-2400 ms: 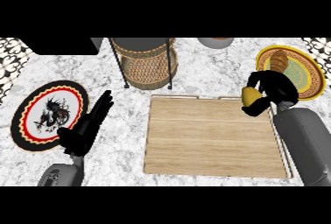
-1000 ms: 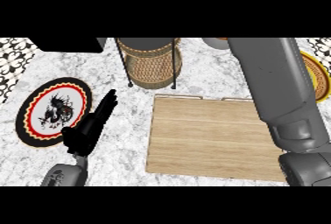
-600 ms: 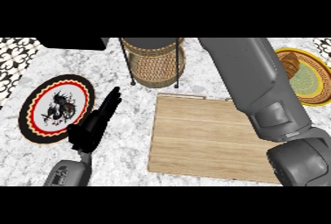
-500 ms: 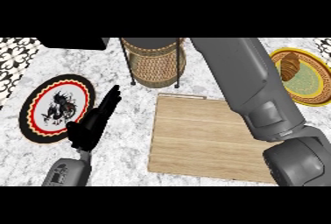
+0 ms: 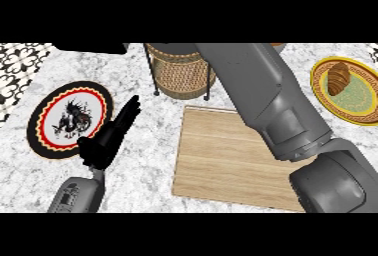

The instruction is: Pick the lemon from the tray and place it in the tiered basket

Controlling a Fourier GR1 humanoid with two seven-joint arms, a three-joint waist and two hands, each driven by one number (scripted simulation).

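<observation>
From my seat the wooden tray point(image 5: 236, 160) is the thing to steer by, lying flat on the marble surface point(image 5: 148, 165). I can't spot the lemon anywhere; the tray's top shows only bare wood, and whatever sits above the basket is out of my sight. The tiered basket point(image 5: 177, 72) stands just behind the tray's far left corner, wicker body in a dark wire frame. My right forearm point(image 5: 266, 100) stretches up over the tray's right half toward the basket and runs off the top of the view, so the right robot hand isn't visible at all and I can't tell what it's doing. The left robot hand point(image 5: 111, 137) sits left of the tray, apart from it, fingers straight and held together, pointing away from me, holding nothing. Just left of that hand is a round plate with a red, black and white pattern point(image 5: 70, 120). Off beyond the tray's far right corner there's a yellow plate point(image 5: 362, 107) with a croissant point(image 5: 339, 79) on it.
</observation>
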